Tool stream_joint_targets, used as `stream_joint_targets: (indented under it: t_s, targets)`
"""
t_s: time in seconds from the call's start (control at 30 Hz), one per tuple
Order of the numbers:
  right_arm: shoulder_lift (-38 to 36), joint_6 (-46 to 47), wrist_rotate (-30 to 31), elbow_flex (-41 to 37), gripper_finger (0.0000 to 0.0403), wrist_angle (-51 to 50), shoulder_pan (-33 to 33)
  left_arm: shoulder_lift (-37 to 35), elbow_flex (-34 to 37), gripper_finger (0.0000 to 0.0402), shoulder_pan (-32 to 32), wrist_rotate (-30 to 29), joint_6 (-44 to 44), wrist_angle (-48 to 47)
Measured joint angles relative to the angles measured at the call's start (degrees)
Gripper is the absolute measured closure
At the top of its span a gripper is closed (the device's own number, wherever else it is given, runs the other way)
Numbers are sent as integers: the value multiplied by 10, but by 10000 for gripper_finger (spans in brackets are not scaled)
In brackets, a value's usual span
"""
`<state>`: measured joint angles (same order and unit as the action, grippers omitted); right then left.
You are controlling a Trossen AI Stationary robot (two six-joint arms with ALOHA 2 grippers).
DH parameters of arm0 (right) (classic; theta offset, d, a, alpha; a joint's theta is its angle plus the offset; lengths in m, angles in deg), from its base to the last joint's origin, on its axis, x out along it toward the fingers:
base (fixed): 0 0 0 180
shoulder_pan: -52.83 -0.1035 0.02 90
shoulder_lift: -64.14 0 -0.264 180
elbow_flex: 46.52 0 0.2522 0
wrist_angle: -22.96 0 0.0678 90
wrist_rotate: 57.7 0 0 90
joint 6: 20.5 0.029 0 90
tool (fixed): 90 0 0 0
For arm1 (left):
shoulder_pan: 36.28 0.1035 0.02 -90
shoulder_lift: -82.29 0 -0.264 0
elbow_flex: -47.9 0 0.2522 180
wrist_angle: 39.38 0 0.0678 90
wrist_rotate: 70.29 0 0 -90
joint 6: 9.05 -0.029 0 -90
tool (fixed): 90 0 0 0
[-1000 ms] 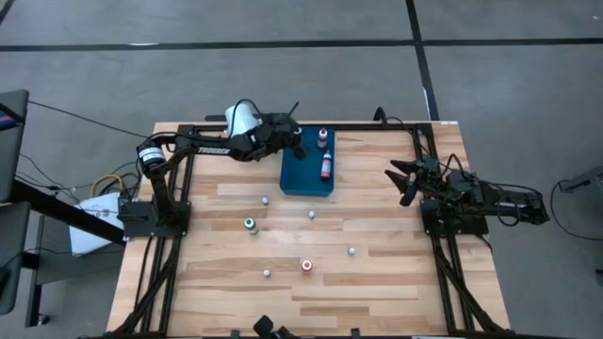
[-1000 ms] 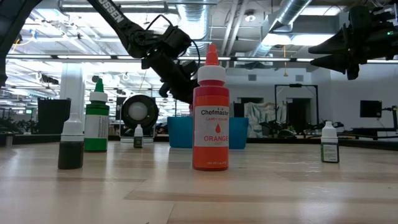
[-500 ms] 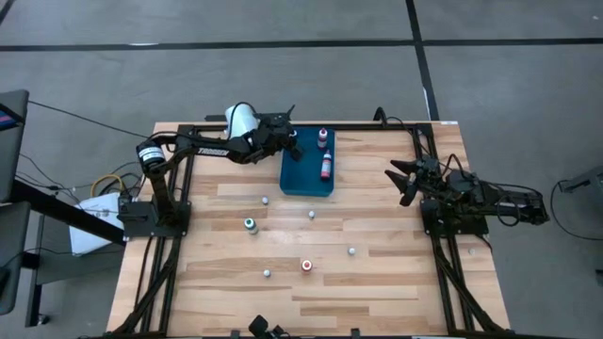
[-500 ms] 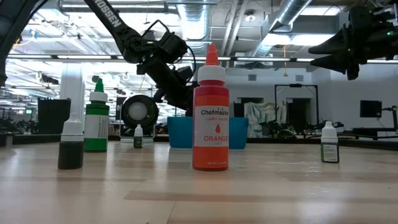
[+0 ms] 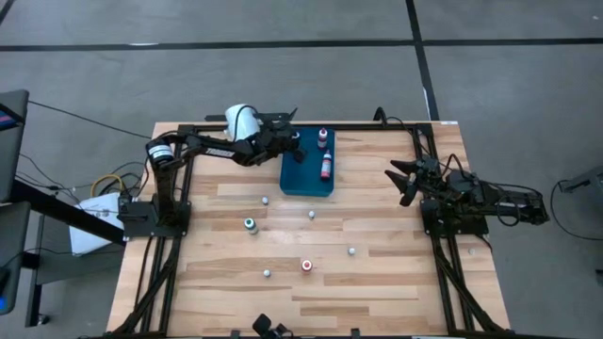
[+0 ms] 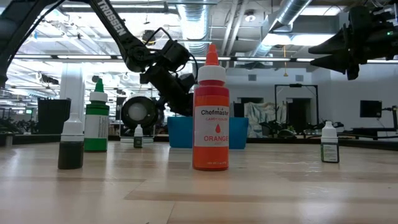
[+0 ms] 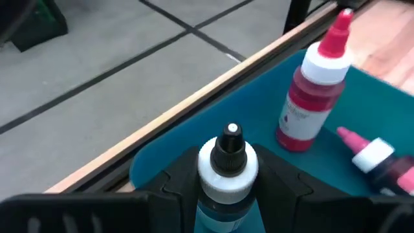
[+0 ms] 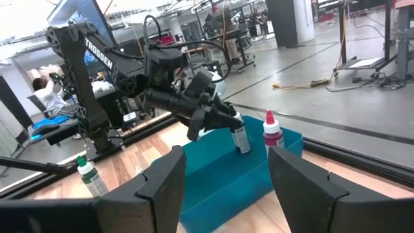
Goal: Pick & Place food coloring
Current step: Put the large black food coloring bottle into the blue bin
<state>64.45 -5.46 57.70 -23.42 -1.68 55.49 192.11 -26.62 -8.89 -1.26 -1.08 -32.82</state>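
**Black bottle goes into the tray**

The left gripper (image 7: pixel 223 194) is clenched around a bottle (image 7: pixel 228 169) and holds it over the far left corner of the blue tray (image 5: pixel 303 179). The bottle leans a bit. To do this step well, the arm should probably lower the bottle until its bottom sits on the tray floor. It should stand the bottle straight first, then let go slowly. It should also stay away from the red bottle (image 7: pixel 314 90) standing nearby, so it does not knock it over. A pink bottle (image 7: pixel 381 158) lies on its side in the tray too.

The held bottle is about as big as the red one. It has a white collar, a dark tip and black inside.

More food coloring waits on the table (image 5: pixel 377 282). There is a green bottle (image 5: pixel 251 224), an orange bottle (image 5: pixel 307 266) and four little pale ones, all well apart from each other. In the low view the orange bottle reads "Chefmaster" and "ORANGE".

The right gripper (image 5: pixel 403 182) waits at the right edge of the table with its jaws spread wide and nothing in them.
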Motion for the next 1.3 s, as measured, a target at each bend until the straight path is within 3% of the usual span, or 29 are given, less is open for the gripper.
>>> stream_joint_targets:
  t_s: [0.4, 0.63, 1.3]
  targets:
    - [0, 0, 1, 0, 196, -2, 0, 0, 0, 291, 5, -4, -3, -1]
    - [0, 0, 1, 0, 196, -2, 0, 0, 0, 244, 5, 0, -3, 0]
    - [0, 0, 1, 0, 196, -3, 0, 0, 0, 180, 5, 2, 17, 8]
